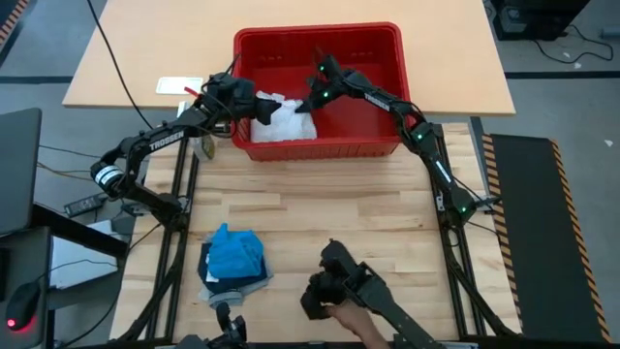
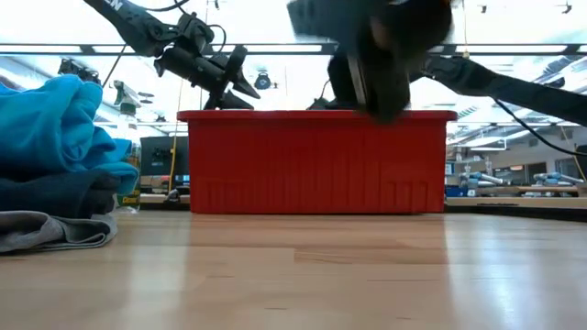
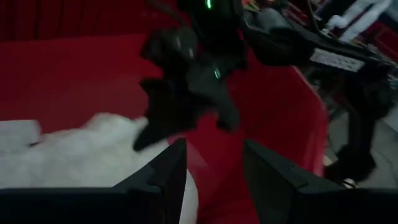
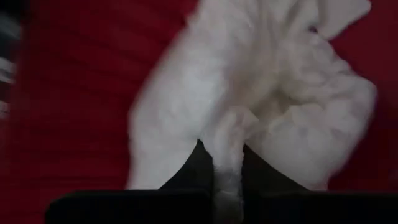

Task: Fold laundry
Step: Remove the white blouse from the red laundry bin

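A white cloth (image 1: 276,118) lies crumpled on the floor of the red basket (image 1: 320,150), in its left half. My right gripper (image 1: 306,105) reaches into the basket and is shut on the cloth's right side. My left gripper (image 1: 254,105) hovers open over the cloth's left part; the cloth (image 3: 74,149) shows beside its fingers (image 3: 168,174), and I cannot tell whether they touch it. On the table's near left, a bright blue garment (image 1: 235,252) sits on a navy one (image 2: 55,192), which lies on a grey piece (image 2: 46,229). My right gripper (image 4: 227,186) pinches a raised ridge of the white cloth (image 4: 229,140) between its two fingers, a gathered fold rather than a flat edge. The fingers slant down from the basket's far right. The rest of the cloth (image 4: 298,93) lies bunched on the basket floor beyond them.
The basket's walls (image 2: 316,160) surround the right gripper. At the table's near edge a person's hand (image 1: 354,320) holds a dark device (image 1: 329,286). A small bottle (image 1: 205,145) stands left of the basket. Bare wood lies between the basket and the pile.
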